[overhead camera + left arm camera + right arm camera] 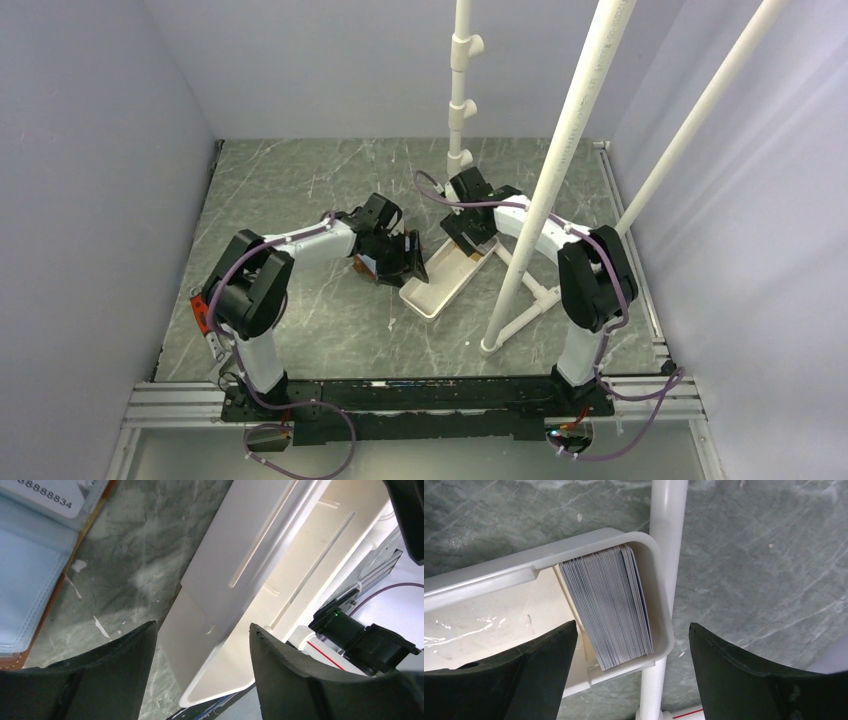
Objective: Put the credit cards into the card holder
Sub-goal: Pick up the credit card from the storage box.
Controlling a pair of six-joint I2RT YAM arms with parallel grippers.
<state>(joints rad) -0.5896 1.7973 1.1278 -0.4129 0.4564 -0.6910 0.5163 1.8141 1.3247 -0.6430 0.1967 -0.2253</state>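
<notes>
White tray packed with credit cards below wide, empty right gripper. Left gripper wide, near card holder.

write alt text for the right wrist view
A stack of credit cards sits on edge against the end wall of a white tray, seen from above and framed by the open right gripper. A white pipe runs past the tray's end on a grey marbled table.

At the upper left of the left wrist view, a pale card tucked in the card holder bears digits, apparently "88888834"; the frame edge cuts off their start.
</notes>
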